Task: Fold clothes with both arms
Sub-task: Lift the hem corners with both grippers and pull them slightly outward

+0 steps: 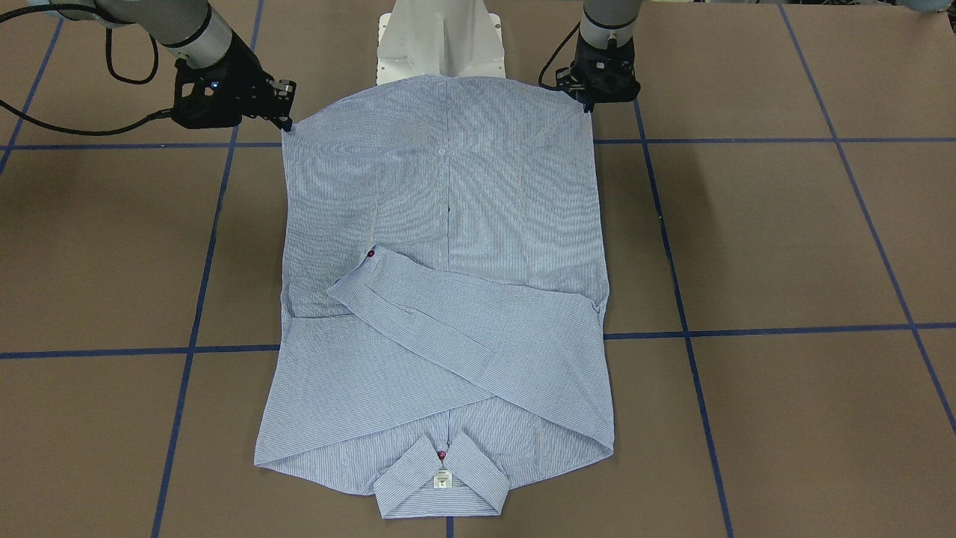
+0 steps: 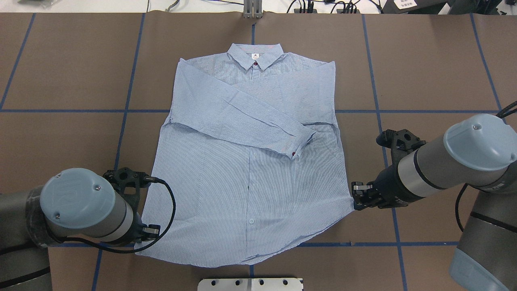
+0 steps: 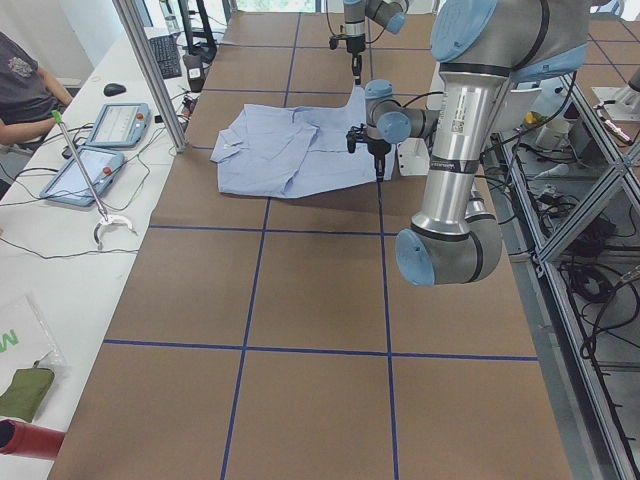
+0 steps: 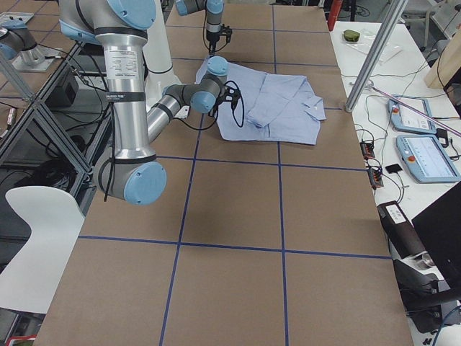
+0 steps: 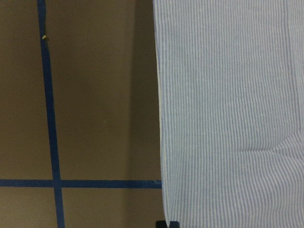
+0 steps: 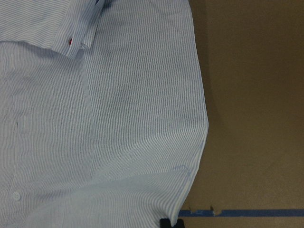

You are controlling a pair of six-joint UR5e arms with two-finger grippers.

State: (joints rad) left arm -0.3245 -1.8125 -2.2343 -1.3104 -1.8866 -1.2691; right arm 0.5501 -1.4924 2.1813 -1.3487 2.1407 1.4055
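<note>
Shirt (image 2: 250,182) lies with its collar end on the brown table (image 2: 424,60) and its hem end held up off it, front up, buttoned. The collar (image 2: 241,56) is at the far edge from the robot and the hem is near, just in front of the white pedestal base (image 1: 441,37). White neck label (image 2: 255,55) shows inside the collar, with a red button just below it.

Both sleeves are folded across the chest. The left sleeve (image 2: 242,117) lies on top and slants down to the right. Its cuff, with a red button (image 2: 293,154), ends right of the placket. The other sleeve lies under it and is mostly covered.

Left gripper (image 1: 588,106) is at the near left hem corner, fingers pressed together on the fabric edge (only the black fingertips (image 5: 164,223) show in its wrist view). Right gripper (image 2: 354,201) is at the near right hem corner, pinching the cloth the same way. The hem pulls to a small point at each gripper and curves outward toward the robot between them.

Blue tape lines (image 2: 129,101) grid the table and pass under the shirt. A seated person (image 3: 25,90) and two tablets (image 3: 115,125) are at the side bench, well apart from the shirt.
</note>
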